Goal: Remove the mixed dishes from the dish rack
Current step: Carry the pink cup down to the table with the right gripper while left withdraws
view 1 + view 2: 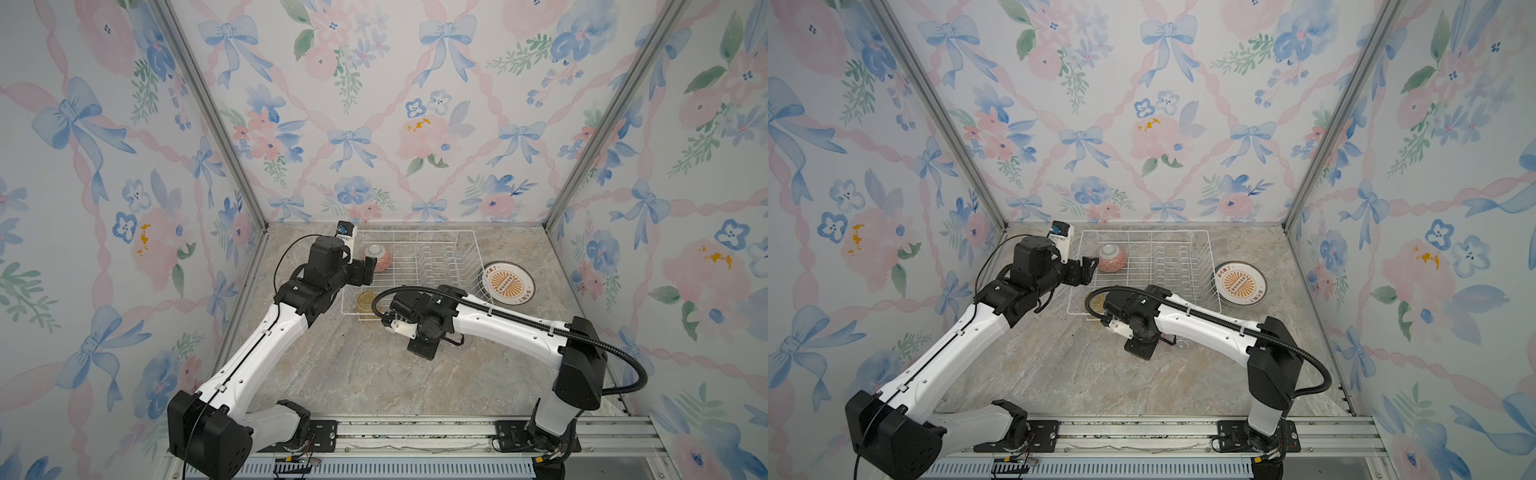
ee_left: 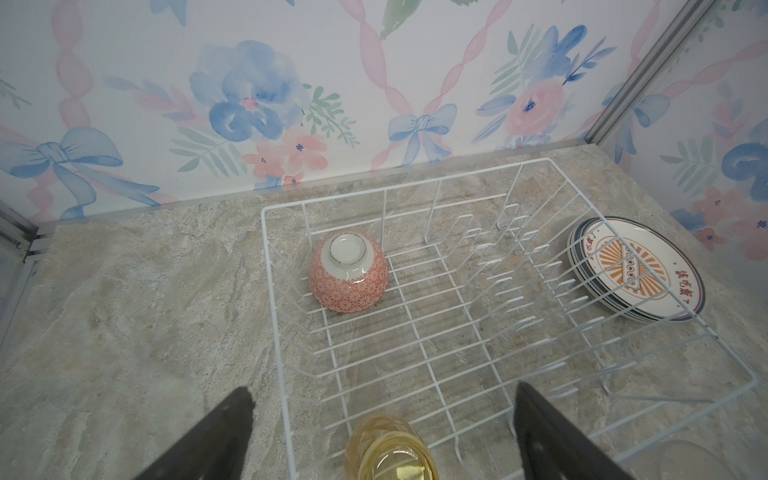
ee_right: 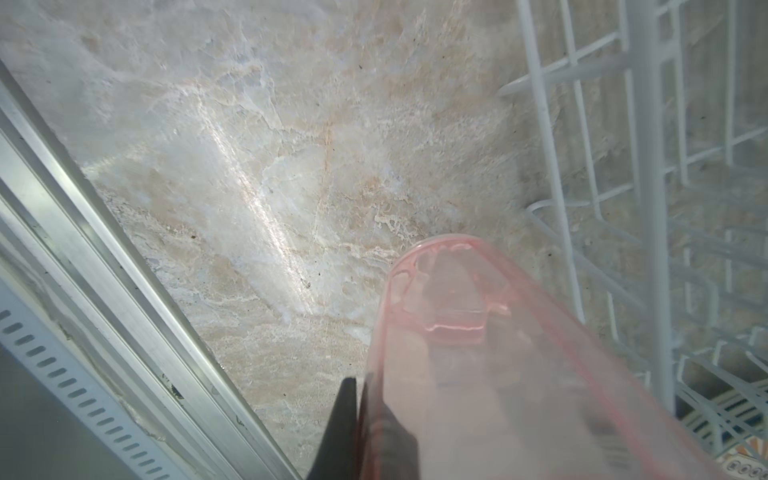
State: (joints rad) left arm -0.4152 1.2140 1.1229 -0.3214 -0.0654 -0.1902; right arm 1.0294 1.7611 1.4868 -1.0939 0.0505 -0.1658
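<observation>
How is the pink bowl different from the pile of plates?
The bowl sits inside the dish rack; the plates lie outside it, on the table. The bowl is upside down; the plates lie flat, face up. The bowl has a fine pink-red pattern; the top plate is white with an orange sunburst. Both are round.

One white wire dish rack [image 1: 415, 241]. One pink-red patterned bowl [image 1: 378, 258]. Three tumblers: one yellow tumbler [image 1: 367, 303], one pink tumbler [image 3: 478, 353], one clear tumbler [image 2: 685, 459], faint and hard to make out. One stack of plates [image 1: 509, 283]; one printed face visible, several rims beneath, exact number not countable. Two robot arms: one left arm [image 1: 257, 345], one right arm [image 1: 511, 328].
</observation>
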